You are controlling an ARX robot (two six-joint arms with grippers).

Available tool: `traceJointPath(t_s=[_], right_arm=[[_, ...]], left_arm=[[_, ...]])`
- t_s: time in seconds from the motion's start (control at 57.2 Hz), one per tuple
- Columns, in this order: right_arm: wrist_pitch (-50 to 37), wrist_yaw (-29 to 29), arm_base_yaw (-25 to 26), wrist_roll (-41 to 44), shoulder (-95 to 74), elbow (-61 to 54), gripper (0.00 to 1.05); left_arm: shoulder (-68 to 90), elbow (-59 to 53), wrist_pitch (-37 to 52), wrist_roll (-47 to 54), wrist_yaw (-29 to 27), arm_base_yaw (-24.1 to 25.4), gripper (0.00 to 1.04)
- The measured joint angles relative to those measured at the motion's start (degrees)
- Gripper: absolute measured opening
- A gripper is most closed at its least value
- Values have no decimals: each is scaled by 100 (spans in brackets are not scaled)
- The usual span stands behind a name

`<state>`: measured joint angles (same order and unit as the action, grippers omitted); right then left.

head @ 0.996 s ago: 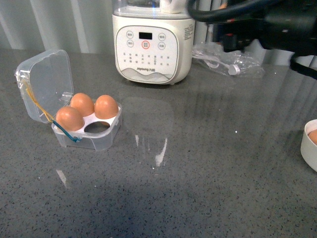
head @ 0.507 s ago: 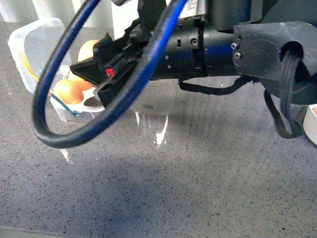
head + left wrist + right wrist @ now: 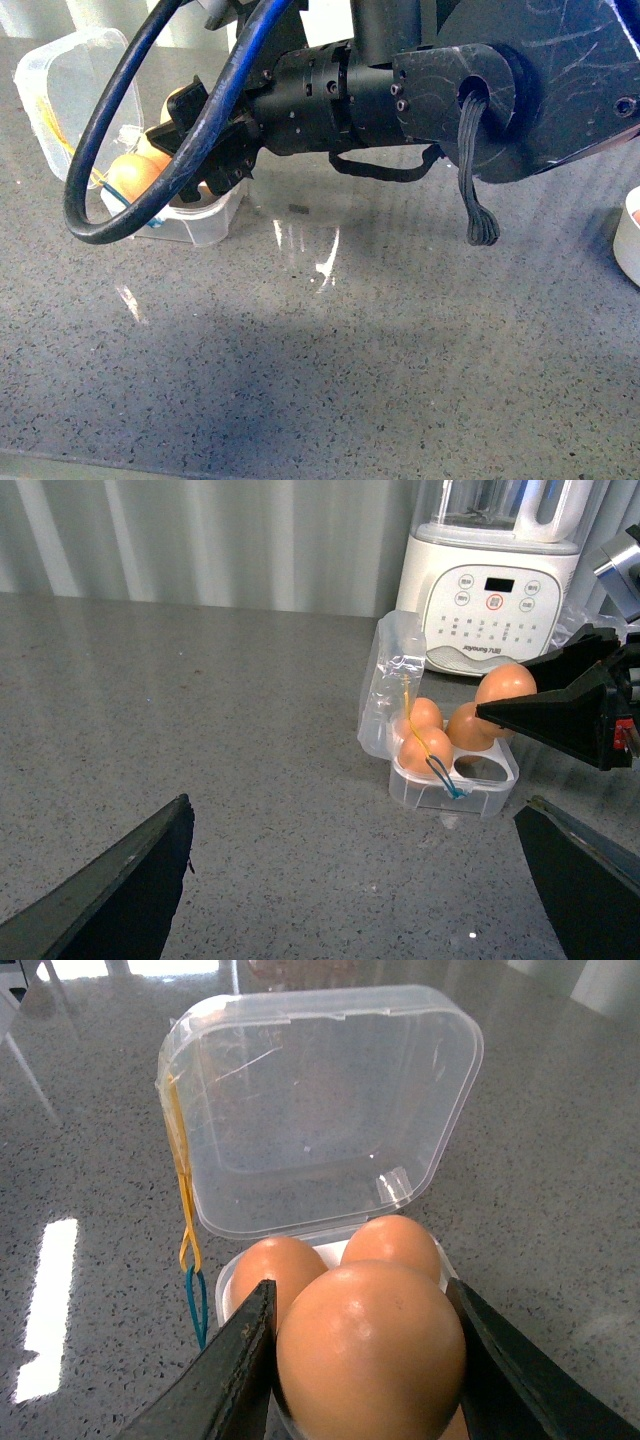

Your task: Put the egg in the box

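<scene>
The box (image 3: 452,785) stands open on the grey counter, its clear lid (image 3: 320,1100) up, with yellow and blue bands at one side. It holds three brown eggs (image 3: 425,748). One cup (image 3: 482,770) is empty. My right gripper (image 3: 360,1295) is shut on the egg (image 3: 370,1350) and holds it just above the box, over the side nearest the empty cup. The held egg also shows in the left wrist view (image 3: 505,685). In the front view my right arm (image 3: 400,90) hides part of the box (image 3: 190,228). My left gripper (image 3: 355,880) is open and empty, well short of the box.
A white blender-type appliance (image 3: 495,580) stands behind the box, with a clear plastic bag (image 3: 575,630) beside it. A white bowl (image 3: 630,235) sits at the counter's right edge. A black and blue cable loop (image 3: 120,200) hangs in front of the box.
My right arm has swung from the back right across to the box with the egg. In the last half second it moved further left and lower over the tray.
</scene>
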<state>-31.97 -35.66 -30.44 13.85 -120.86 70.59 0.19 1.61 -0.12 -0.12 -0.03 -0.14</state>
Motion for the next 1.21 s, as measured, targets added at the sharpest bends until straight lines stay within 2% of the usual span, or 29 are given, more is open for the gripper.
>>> traceJointPath(t_s=[0.367,0.629,0.716,1.066,1.205], right_arm=[[234,59,-20,203,-79,0,44],[304,70,-22,372,-136,0,82],[138,140,-7,339,-107,-26,99],[-291,297,463,-72,780,-511,97],[-428,835,704,-258,1222,-782,97]], left_arm=[[0,0,0,0,0,0,98],[0,0,0,0,-2,0,98],[0,0,0,0,-2,0,98],[0,0,0,0,-2,0,98],[0,0,0,0,0,0,98]])
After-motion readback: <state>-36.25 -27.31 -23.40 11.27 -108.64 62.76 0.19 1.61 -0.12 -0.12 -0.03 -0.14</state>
